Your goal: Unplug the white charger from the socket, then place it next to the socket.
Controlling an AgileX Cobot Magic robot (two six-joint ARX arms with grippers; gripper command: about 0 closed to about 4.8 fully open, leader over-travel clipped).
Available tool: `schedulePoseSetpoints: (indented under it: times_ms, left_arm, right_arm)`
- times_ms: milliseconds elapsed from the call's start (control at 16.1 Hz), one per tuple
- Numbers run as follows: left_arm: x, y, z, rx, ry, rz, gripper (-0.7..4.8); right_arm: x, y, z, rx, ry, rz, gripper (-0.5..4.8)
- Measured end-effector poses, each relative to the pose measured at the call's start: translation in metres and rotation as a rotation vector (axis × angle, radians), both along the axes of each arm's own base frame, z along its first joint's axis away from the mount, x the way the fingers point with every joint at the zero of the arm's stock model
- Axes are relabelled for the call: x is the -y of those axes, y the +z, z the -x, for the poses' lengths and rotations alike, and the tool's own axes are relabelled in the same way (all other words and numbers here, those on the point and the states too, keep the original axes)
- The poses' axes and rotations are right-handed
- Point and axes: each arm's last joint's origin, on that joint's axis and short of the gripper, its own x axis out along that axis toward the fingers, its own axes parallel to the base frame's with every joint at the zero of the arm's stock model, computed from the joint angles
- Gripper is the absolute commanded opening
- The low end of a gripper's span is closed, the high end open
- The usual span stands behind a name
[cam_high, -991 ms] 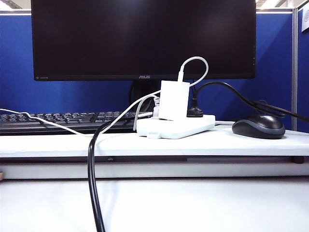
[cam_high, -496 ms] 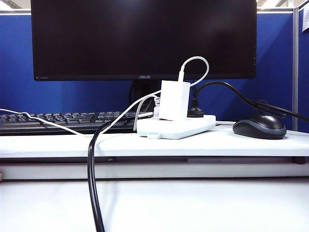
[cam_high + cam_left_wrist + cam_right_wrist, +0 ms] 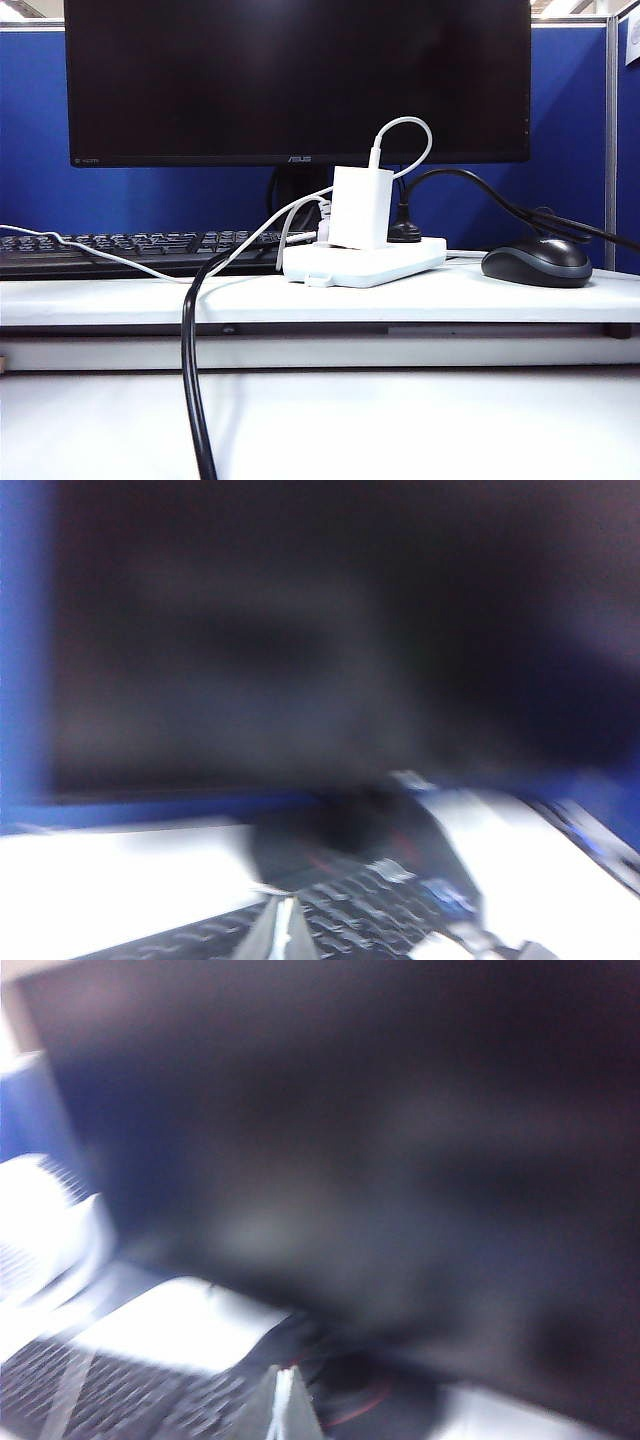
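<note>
White charger (image 3: 360, 207) (plugged in) beyond fingers (image 3: 283, 1408)

A black plug (image 3: 404, 232) is crowding the white charger (image 3: 360, 207) on its right, cables are looping over it. The monitor (image 3: 298, 80) is standing behind the charger; its front is lying open.

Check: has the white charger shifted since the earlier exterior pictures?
No. The white charger stands plugged upright in the socket, same spot below the monitor.
</note>
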Motion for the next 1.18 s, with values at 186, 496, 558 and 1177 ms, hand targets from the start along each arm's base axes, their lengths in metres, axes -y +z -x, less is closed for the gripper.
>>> schedulePoseSetpoints:
  times_ms: [186,496,558,1177]
  left_arm:
    - [0.02,0.001,-0.051,-0.09,-0.268,-0.003,-0.05]
    - [0.062,-0.009,-0.06,-0.1,-0.397,-0.066,-0.05]
    - [0.067,-0.009,-0.058,-0.087,-0.41,-0.078,-0.05]
    - [0.093,-0.032,-0.068,-0.146,-0.445,-0.177,-0.05]
  right_arm:
    - [-0.018,-0.002,-0.023,-0.065,0.144,0.016,-0.01]
    - [-0.051,-0.033,-0.017,-0.209,0.317,0.233,-0.01]
    - [-0.053,-0.042,-0.015,-0.276,0.328,0.275,-0.01]
    - [-0.116,-0.117,-0.033,-0.566,0.462,0.56,2.85]
